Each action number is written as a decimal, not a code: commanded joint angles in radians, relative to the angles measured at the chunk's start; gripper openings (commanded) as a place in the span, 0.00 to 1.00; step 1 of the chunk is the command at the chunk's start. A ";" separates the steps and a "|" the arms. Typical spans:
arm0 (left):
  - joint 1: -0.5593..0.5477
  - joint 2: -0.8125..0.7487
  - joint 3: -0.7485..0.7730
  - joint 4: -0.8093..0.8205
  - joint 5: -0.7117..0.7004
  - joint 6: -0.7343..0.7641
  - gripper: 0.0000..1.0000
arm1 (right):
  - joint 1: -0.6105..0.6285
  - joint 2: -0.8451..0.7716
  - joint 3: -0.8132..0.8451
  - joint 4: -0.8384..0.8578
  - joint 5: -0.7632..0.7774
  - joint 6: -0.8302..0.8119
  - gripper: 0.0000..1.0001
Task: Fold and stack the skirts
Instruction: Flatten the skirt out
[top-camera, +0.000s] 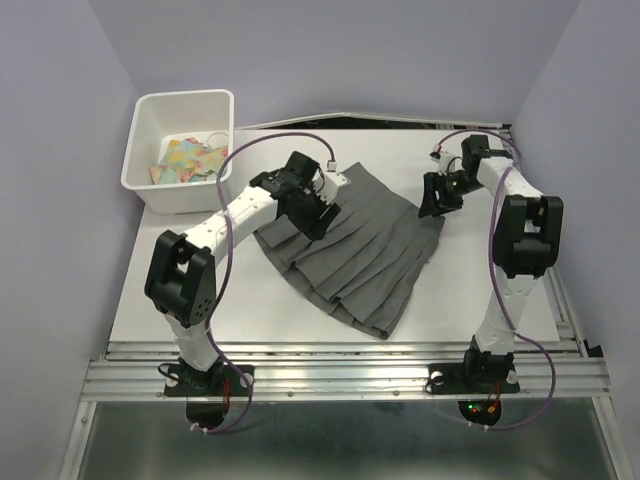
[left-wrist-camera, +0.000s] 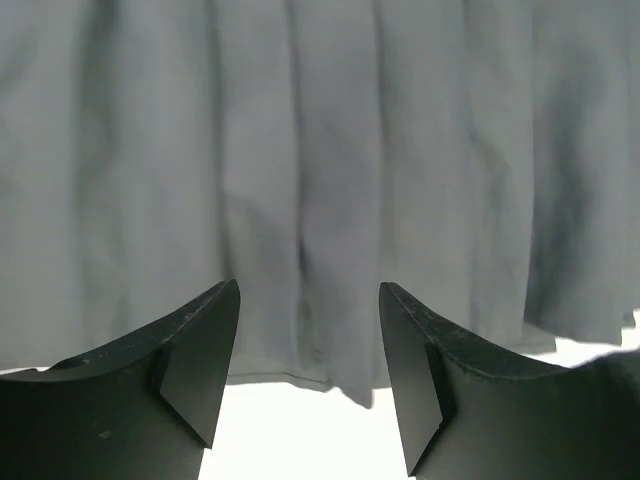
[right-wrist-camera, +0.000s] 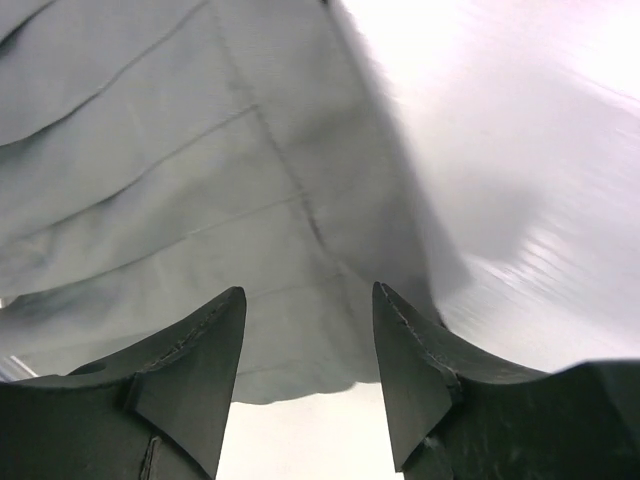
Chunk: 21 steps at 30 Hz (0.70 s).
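1. Charcoal pleated skirt lies spread on the white bench, between the two arms.
2. Left gripper: jaws wide apart, nothing held, over the skirt's edge. Contact with the cloth unclear.
3. Right gripper: jaws likewise parted and empty, above a skirt corner.
4. Only the top view shows the white bin, far left, with coloured pieces inside; only the wrist views show the jaw gaps.

Skirt lies flat mid-table, bin sits in the far left corner (loose folded items in it), left gripper is over the skirt's far left part, and right gripper is at the skirt's far right corner.
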 joint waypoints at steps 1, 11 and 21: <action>-0.022 -0.014 -0.038 -0.051 -0.071 0.018 0.69 | -0.020 -0.032 0.078 0.046 0.047 0.014 0.60; -0.081 0.010 -0.116 -0.107 -0.112 0.052 0.65 | -0.059 -0.035 0.018 0.043 0.101 -0.049 0.62; -0.084 -0.002 -0.132 -0.152 -0.131 0.070 0.23 | -0.102 -0.038 -0.032 0.042 0.110 -0.088 0.57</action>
